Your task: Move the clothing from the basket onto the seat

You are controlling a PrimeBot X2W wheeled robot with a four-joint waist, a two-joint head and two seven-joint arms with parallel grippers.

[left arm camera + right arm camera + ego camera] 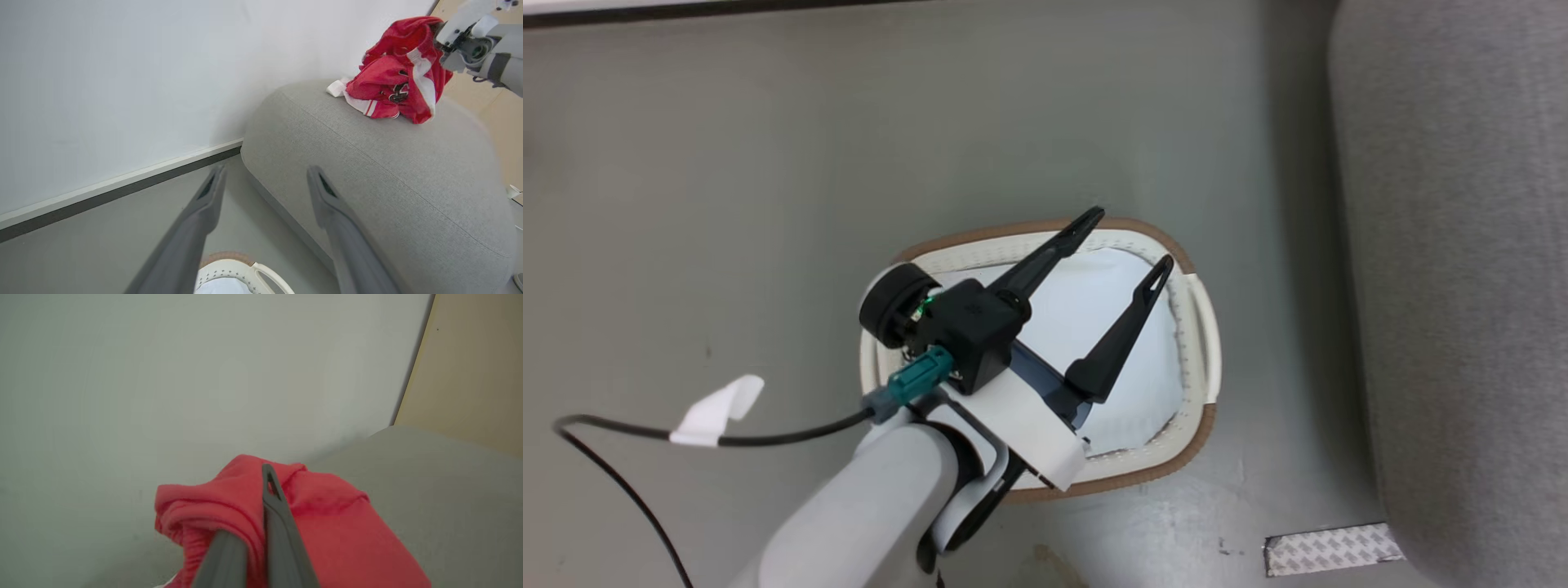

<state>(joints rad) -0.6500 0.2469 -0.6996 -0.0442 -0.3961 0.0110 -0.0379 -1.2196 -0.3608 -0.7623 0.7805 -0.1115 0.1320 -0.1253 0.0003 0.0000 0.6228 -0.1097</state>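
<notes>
Right jaws clamp the clothing (392,81), draped on the seat (367,183) at upper right; left jaws gape empty over basket (1205,335).

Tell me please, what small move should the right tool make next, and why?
Probably open the right tool. It is shut on the clothing, whose lower folds already lie on the seat while the top is held up, so letting go should leave the garment there.
</notes>
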